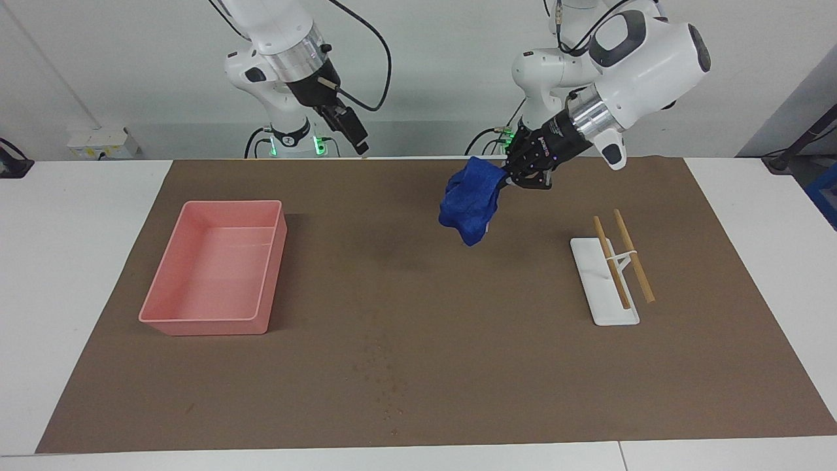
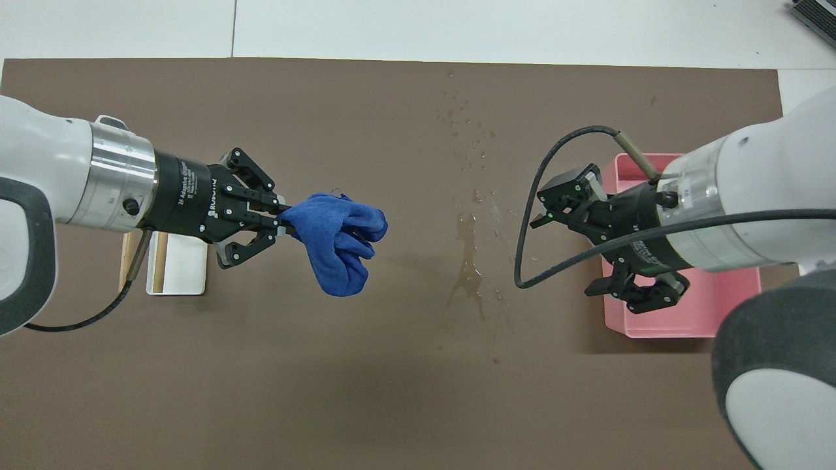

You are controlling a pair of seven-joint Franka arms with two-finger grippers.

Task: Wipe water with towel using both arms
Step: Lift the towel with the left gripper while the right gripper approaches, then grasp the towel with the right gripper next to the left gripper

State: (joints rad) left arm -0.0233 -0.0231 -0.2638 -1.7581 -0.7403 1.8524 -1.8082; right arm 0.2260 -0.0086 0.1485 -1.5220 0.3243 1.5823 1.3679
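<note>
My left gripper point(image 1: 509, 175) is shut on one end of the royal-blue towel point(image 1: 469, 199), which hangs in a lump in the air over the brown mat, between the white plate and the water. The same grip shows in the overhead view: gripper point(image 2: 281, 220), towel point(image 2: 341, 240). The water is a thin puddle point(image 2: 467, 261) with scattered drops point(image 2: 467, 140) at the mat's middle; the drops show faintly in the facing view point(image 1: 384, 379). My right gripper point(image 2: 565, 258) is open and empty, raised over the mat beside the pink tray, and also shows in the facing view point(image 1: 356, 140).
A pink tray point(image 1: 196, 322) stands empty toward the right arm's end, partly covered by the right arm from above point(image 2: 653, 324). A white plate point(image 1: 596, 288) with two wooden sticks point(image 1: 633, 255) lies toward the left arm's end. A brown mat point(image 1: 497, 366) covers the table.
</note>
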